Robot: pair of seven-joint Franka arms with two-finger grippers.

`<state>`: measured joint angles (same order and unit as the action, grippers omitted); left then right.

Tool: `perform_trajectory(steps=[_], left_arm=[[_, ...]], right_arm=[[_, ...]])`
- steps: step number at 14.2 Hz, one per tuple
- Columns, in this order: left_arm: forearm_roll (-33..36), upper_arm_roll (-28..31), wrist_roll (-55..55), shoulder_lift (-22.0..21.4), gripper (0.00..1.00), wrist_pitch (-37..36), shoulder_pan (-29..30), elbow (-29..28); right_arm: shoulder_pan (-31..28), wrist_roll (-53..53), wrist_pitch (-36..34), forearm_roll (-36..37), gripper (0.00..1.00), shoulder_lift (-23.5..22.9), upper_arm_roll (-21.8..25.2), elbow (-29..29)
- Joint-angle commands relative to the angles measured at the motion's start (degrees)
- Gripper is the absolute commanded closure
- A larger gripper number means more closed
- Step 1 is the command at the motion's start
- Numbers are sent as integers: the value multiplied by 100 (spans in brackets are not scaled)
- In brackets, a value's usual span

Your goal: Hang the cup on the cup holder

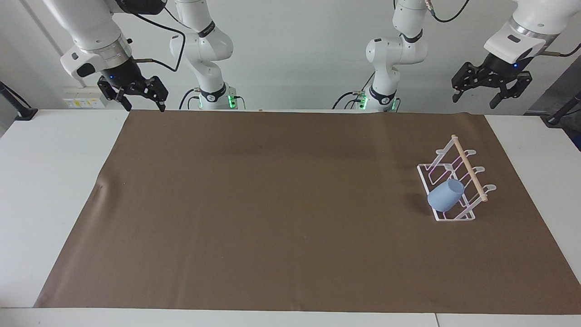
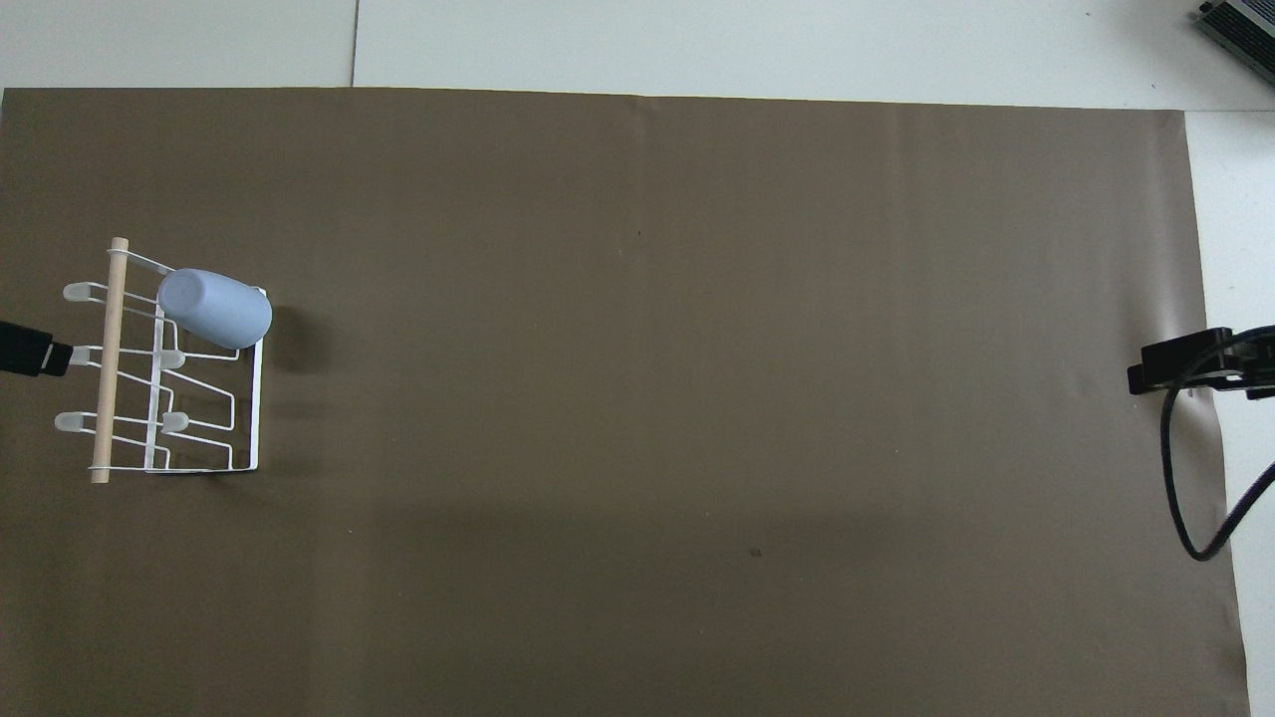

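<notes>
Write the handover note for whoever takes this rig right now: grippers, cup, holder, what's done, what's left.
Left gripper: open, empty, raised over the table edge at its own end.
Right gripper: open, empty, waiting raised at its own end.
Cup holder: on the brown mat, toward the left arm's end.
Cup: hung tilted on a prong at the end of the holder farthest from the robots; nothing touches it.
Done: cup hung.
Left: nothing visible, apart from parking the arms.

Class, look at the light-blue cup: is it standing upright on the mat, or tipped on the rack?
Tipped. The cup sits slanted over a prong of the cup holder, base up and off the brown mat.
</notes>
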<state>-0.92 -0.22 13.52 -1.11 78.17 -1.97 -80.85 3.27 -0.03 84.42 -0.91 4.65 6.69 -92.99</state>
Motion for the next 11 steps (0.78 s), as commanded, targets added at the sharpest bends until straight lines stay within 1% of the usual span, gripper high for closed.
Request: perform_trajectory(steps=[1, 2, 4, 5, 7, 11], left_arm=[[48, -40, -78, -12, 0, -109, -23, 79], [48, -39, -139, -47, 0, -109, -49, 34], [39, -57, -708, -47, 0, -109, -58, 51], [56, -74, -780, -47, 0, -100, -67, 52], [74, -66, -799, -21, 0, -135, -85, 78], [241, -83, -790, -21, 0, -135, -93, 69]], right_arm=[[-54, -58, 154, 127, 0, 159, -54, -211], [-46, -76, 154, 144, 0, 150, -45, -194], [-28, -111, 180, 266, 0, 115, -63, -45], [-2, -111, 206, 302, 0, 115, -72, -9], [130, -94, 181, 399, 0, 80, -98, 192], [130, -67, 163, 311, 0, 97, -98, 193]])
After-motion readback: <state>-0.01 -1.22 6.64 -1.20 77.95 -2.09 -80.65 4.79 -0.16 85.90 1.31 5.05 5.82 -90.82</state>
